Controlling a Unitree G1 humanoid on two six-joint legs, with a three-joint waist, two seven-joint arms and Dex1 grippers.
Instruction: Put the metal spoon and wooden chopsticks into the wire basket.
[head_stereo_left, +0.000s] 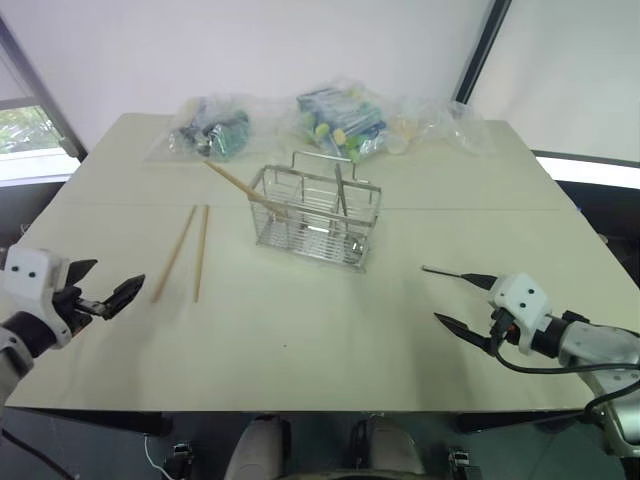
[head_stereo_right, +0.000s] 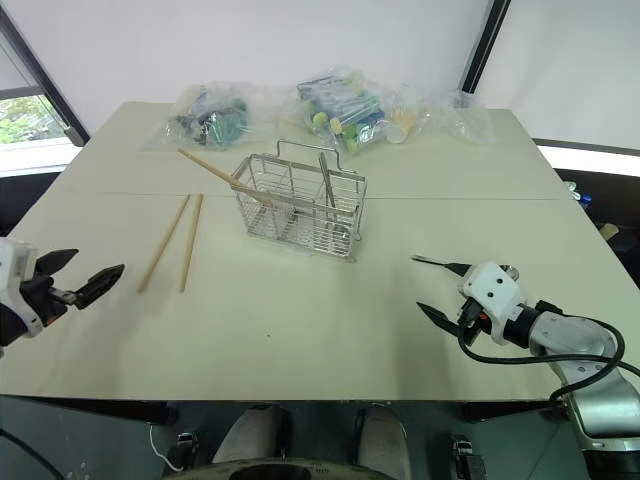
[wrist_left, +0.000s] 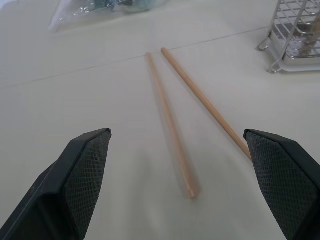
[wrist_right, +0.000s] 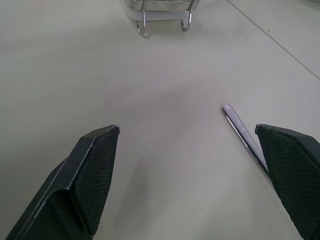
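Bench: pale cream top spanning most of the frame in the head views, with a fine seam line running across it behind the basket.

Wire basket: shiny silver mesh, rectangular, upright, centre of the frame slightly above the middle. Raised wire handle frame at its rear. One wooden chopstick leans out of its left side, its tip pointing to the upper left. A slim upright utensil stands inside toward the right; what kind it is cannot be told.

Wooden chopsticks, loose pair: two light-tan sticks lying flat on the bench, left of the basket and apart from it, nearly parallel, closer at their far ends and spreading toward the near edge. They are not touching each other.

Metal spoon: slim silver piece lying flat at the right of the frame, well apart from the basket, just beside the upper finger of the right tool. In the right wrist view its handle runs in beside one finger.

Left tool: lower left of the frame, fingers spread wide, holding nothing, near the loose pair's near ends.

Right tool: lower right of the frame, fingers spread wide, holding nothing.

Clear plastic bags: several with coloured contents, along the upper edge of the bench behind the basket.
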